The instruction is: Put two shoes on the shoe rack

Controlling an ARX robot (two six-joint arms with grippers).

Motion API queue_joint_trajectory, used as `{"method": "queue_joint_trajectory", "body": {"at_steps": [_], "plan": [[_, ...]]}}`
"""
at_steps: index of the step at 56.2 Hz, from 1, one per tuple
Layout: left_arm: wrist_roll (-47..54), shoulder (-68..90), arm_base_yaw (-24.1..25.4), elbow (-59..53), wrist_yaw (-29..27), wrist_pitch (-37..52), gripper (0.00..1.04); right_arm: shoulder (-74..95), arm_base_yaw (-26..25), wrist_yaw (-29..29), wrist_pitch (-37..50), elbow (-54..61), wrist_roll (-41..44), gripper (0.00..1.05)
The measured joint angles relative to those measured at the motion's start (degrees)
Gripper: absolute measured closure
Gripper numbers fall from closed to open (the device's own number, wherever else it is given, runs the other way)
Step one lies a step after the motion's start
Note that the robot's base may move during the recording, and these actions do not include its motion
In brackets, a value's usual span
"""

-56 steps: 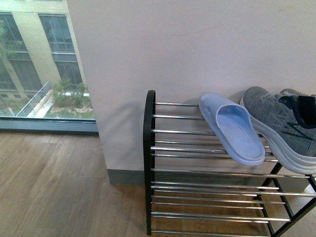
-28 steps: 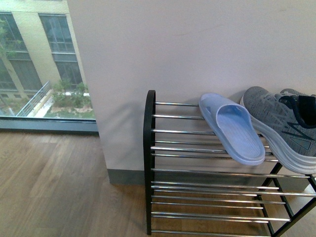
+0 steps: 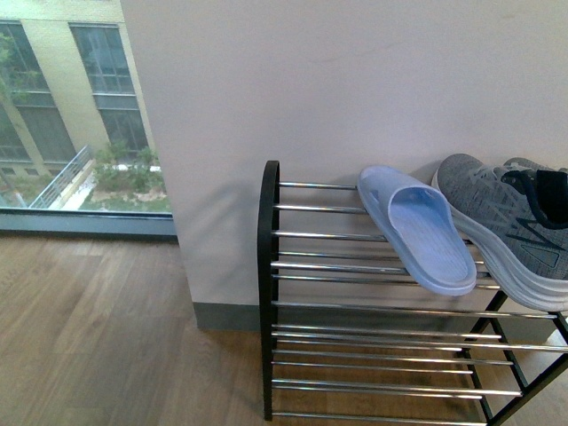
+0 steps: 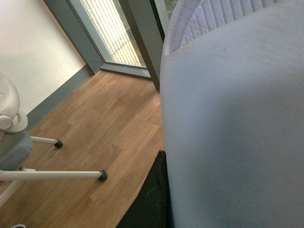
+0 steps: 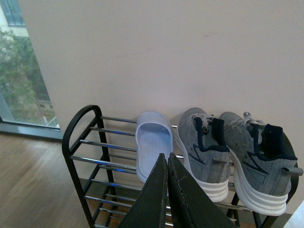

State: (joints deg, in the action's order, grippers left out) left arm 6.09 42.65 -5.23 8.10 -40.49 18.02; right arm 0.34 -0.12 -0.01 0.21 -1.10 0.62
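Pale blue rubber fills the left wrist view: the second slide (image 4: 232, 123) lies right against the left gripper's dark finger (image 4: 151, 199), apparently held, though the grip itself is hidden. The right gripper (image 5: 167, 190) has its fingers pressed together, empty, hanging short of the shoe rack (image 3: 268, 266). Beyond its fingertips, the first slide (image 5: 153, 142) rests on the top tier, long axis across the chrome bars, beside two grey sneakers (image 5: 228, 152). Risk, as I judge it: set down skewed, the held slide could slip between bars or nudge its partner off.

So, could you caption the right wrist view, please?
Shut right gripper faces the shoe rack holding one blue slide and two grey sneakers.
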Motion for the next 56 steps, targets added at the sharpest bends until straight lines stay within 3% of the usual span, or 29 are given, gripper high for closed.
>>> {"method": "queue_joint_trajectory", "body": {"at_steps": [2,9,17,25,27,32,41,48,56], "plan": [[0.0,0.0,0.0,0.0,0.0,0.0,1.03,0.0,0.0,0.0,0.0,0.0,0.0,1.02],[0.0,0.0,0.0,0.0,0.0,0.0,1.03,0.0,0.0,0.0,0.0,0.0,0.0,0.74],[0.0,0.0,0.0,0.0,0.0,0.0,1.03,0.0,0.0,0.0,0.0,0.0,0.0,0.51],[0.0,0.0,0.0,0.0,-0.1,0.0,1.03,0.0,0.0,-0.2,0.0,0.0,0.0,0.16],[-1.7,-0.2,0.0,0.0,2.6,0.4,1.03,0.0,0.0,0.0,0.0,0.0,0.0,0.1],[-11.3,3.0,-4.2,2.6,14.0,2.3,1.03,-0.1,0.0,0.3,0.0,0.0,-0.2,0.09],[-25.7,17.8,-10.9,14.9,26.3,3.9,1.03,-0.1,0.0,0.2,0.0,0.0,-0.2,0.09],[-29.6,30.9,-13.8,27.0,32.0,2.2,1.03,-0.1,0.0,0.2,0.0,0.0,-0.2,0.09],[-30.4,43.6,-15.2,37.9,34.4,-2.4,1.03,-0.1,0.0,0.2,0.0,0.0,-0.2,0.09]]}}
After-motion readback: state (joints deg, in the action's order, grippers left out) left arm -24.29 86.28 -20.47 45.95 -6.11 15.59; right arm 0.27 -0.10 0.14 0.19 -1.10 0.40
